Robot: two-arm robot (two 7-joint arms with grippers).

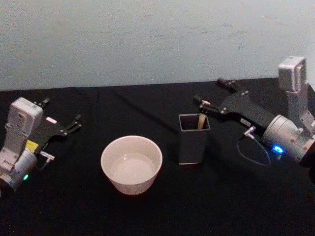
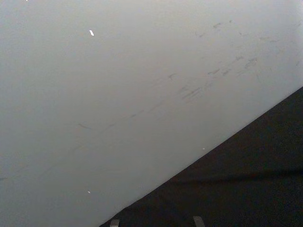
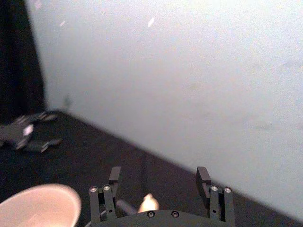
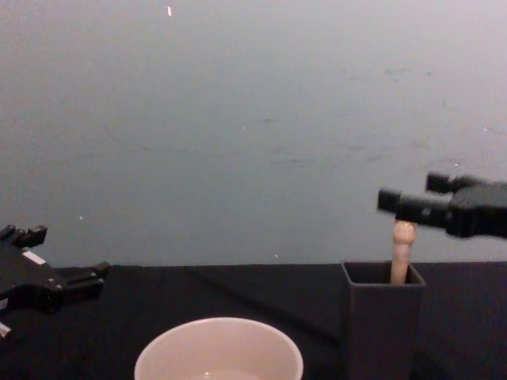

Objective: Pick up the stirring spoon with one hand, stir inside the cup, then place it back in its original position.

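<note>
The stirring spoon (image 1: 201,121) stands in the dark grey square holder (image 1: 193,139), with its beige handle (image 4: 402,252) poking above the rim; its bowl is hidden inside. My right gripper (image 1: 209,91) hovers open just above and behind the handle top (image 3: 148,204), one finger on either side, gripping nothing. The cream-white cup (image 1: 131,164) sits left of the holder (image 4: 380,317) and looks empty. Far to the left of the cup (image 4: 219,348), my left gripper (image 1: 61,110) rests open above the table.
A black cloth (image 1: 162,211) covers the table, and a pale wall (image 1: 147,39) rises right behind it. Open cloth lies in front of the cup and holder. A thin blue cable (image 1: 253,152) loops under the right wrist.
</note>
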